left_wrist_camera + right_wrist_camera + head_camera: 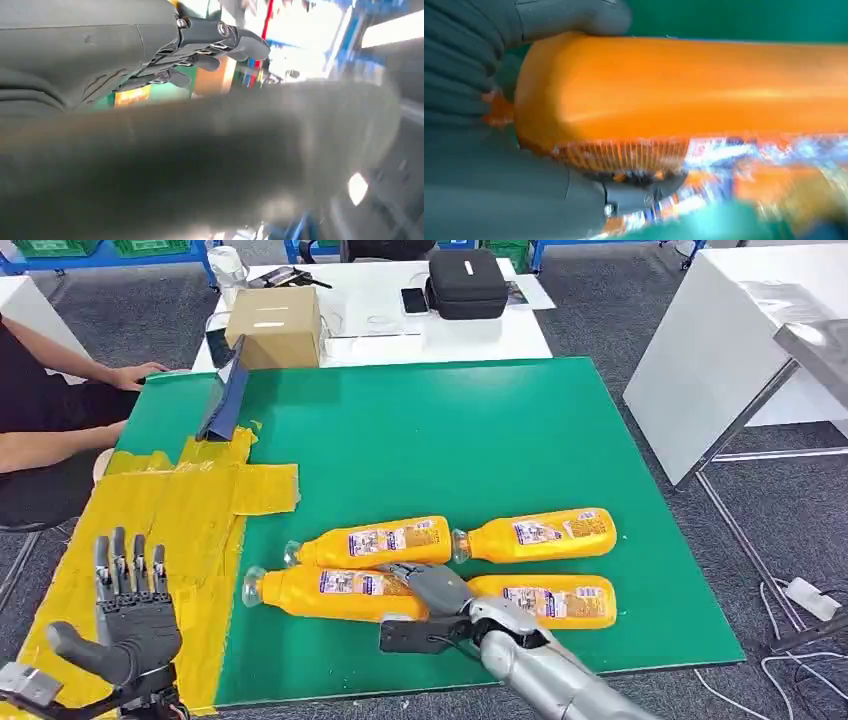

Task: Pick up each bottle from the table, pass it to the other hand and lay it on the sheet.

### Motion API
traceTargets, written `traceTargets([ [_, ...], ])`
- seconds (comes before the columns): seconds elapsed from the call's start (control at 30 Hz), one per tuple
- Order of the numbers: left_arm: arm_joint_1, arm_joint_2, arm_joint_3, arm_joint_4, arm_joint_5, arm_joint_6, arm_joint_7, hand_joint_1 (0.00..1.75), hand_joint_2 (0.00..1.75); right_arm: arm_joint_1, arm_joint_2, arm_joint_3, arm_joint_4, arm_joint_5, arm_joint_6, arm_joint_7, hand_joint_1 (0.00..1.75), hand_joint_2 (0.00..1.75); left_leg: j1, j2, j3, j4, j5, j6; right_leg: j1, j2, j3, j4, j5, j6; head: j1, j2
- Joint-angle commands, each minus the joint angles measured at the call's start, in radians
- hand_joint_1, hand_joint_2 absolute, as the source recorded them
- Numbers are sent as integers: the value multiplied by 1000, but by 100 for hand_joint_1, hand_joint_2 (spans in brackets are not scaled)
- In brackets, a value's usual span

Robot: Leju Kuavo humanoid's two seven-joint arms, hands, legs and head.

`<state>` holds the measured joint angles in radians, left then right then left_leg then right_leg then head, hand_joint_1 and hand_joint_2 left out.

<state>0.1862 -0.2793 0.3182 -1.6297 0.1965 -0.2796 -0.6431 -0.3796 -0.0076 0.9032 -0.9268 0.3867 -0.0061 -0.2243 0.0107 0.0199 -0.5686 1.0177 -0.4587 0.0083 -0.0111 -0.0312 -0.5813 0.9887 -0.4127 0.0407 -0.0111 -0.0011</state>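
right hand (430,592): wrapped round lower-left bottle (330,592), frame centre-bottom
left hand (132,615): fingers spread, empty, lower left

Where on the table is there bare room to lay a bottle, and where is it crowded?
Free: the yellow sheet between the left hand and the dark folder; the green mat behind the bottles. Crowded: the four orange bottles clustered by the right hand.

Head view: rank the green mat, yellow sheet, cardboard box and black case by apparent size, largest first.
1. Green mat
2. Yellow sheet
3. Cardboard box and black case: look about alike, both far from the camera, so unranked.
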Motion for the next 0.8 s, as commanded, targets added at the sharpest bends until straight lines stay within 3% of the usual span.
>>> traceTargets([
  [0.03, 3, -36, 87, -15, 13, -1, 15, 0, 175, 247, 3, -203, -250, -23, 6, 12, 175, 175, 0, -4, -2, -1, 0, 0, 0, 0, -1, -1, -1, -1, 0, 0],
  [0.13, 1, -37, 86, -14, 12, -3, 15, 0, 175, 252, 15, -227, -243, -35, 6, -18, 175, 175, 0, -3, -6, -1, 1, 0, 0, 0, -5, 0, 0, -1, 0, 0],
  [0.2, 7, -41, 90, -18, 8, -17, 15, 0, 175, 329, 50, -309, -338, -87, 11, -86, 175, 175, 0, -3, -7, -1, 1, 0, 0, 1, -6, -1, 1, -1, 0, 0],
  [0.37, 26, -45, 63, -20, -20, -73, 47, 0, 175, 434, 95, -377, -514, -129, 12, -108, 175, 175, 0, -4, -8, 0, 0, 0, -1, 0, -7, 0, -1, -2, 0, 0],
  [0.6, 72, -18, -75, -23, -47, -213, 102, 0, 175, 440, 116, -403, -526, -95, -8, -136, 175, 175, -1, -4, -13, 0, 0, 0, -2, 0, -12, 0, -1, -1, 0, 0],
  [0.8, 85, -11, -106, -41, -76, -217, 96, 0, 175, 434, 121, -409, -513, -90, -10, -141, 175, 175, -1, -3, -13, 0, 1, 0, -1, 0, -12, 0, 0, -1, 0, 0],
])
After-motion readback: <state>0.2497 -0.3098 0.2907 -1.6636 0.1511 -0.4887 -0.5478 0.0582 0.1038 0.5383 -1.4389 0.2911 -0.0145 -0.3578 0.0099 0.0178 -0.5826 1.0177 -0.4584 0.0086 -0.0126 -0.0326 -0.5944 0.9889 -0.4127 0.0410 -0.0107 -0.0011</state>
